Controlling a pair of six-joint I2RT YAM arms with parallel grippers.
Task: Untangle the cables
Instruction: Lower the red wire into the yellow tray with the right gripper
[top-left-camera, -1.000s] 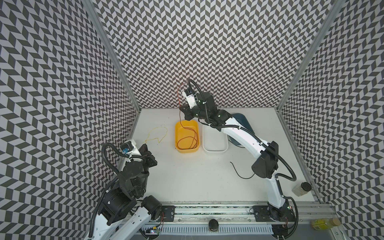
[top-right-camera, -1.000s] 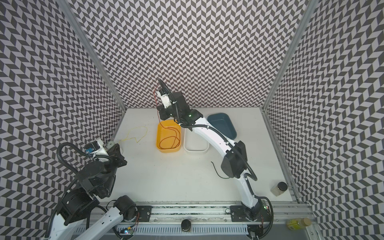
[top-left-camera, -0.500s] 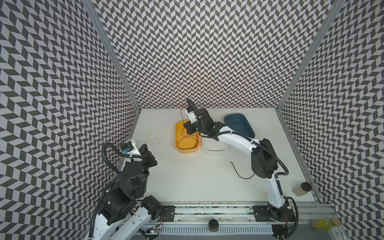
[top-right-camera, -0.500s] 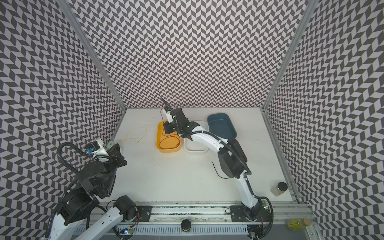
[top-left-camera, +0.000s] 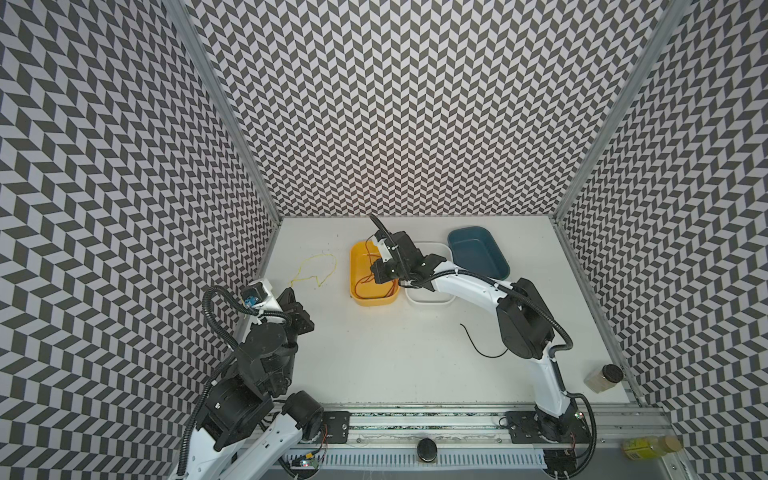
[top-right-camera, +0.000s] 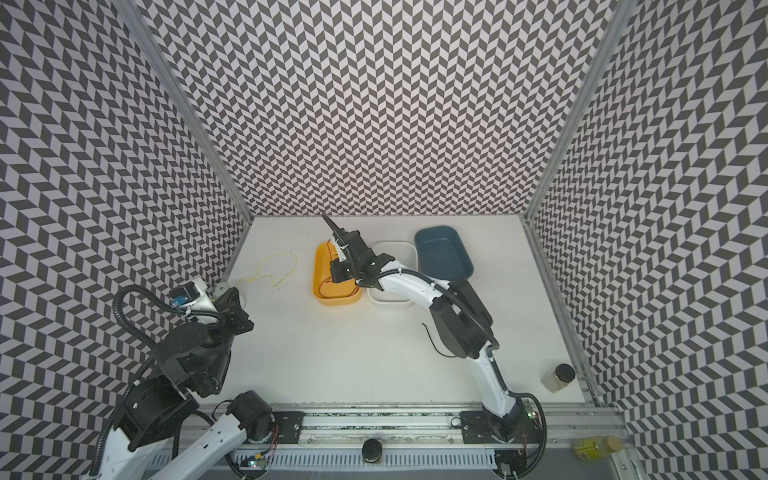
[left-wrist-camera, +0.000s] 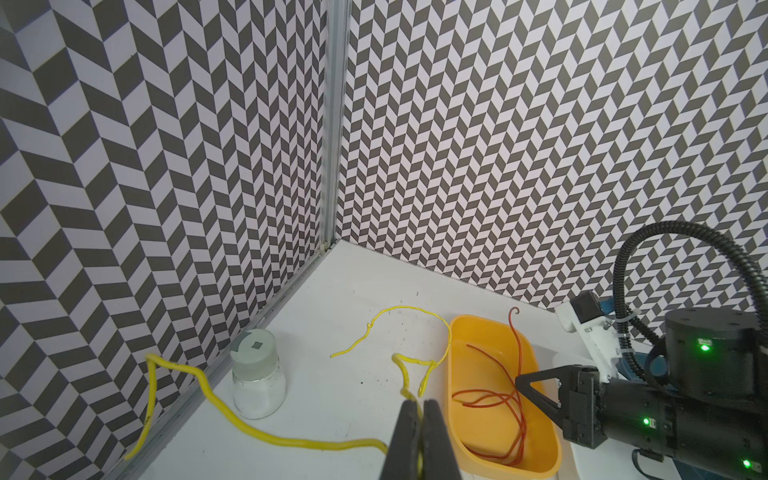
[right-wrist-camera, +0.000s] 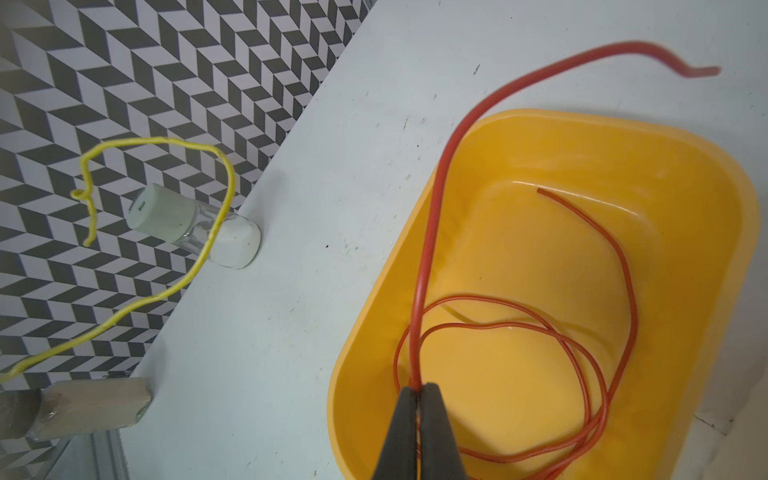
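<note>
Overhead, two arms stand at a white table (top-left-camera: 386, 365) enclosed by chevron walls.

- **Right arm:** The right arm (top-left-camera: 465, 282) stretches over the white tray (top-left-camera: 428, 300) to the yellow tray (top-left-camera: 374, 302). The right jaws are pressed together on the red cable (right-wrist-camera: 432, 232), pinching one strand above the yellow tray. From the pinch that strand climbs over the tray's rim and ends free beyond it. The rest of the red cable lies in loose loops on the tray floor.
- **Left arm:** The left arm (top-left-camera: 266, 345) is folded near the left wall. The left jaws are pressed together on the yellow cable (left-wrist-camera: 316, 445). One part of the cable runs from the jaws toward the foot of the wall, past a grey-lidded jar (left-wrist-camera: 257, 374) that stands upright there. The other part loops away toward the yellow tray. In both top views this loop sits between the left arm and the yellow tray, near the tray but apart from it. Whether the loop rests on the table cannot be told.
- **Black cable:** The black cable (top-left-camera: 478, 347) lies curved on the table beside the right arm's elbow, which partly hides it. It is well apart from the other two cables.
- **Other items:** A blue tray (top-left-camera: 478, 251) sits just beside the white tray. A black-lidded jar (top-left-camera: 602, 376) stands at the right front corner.
</note>
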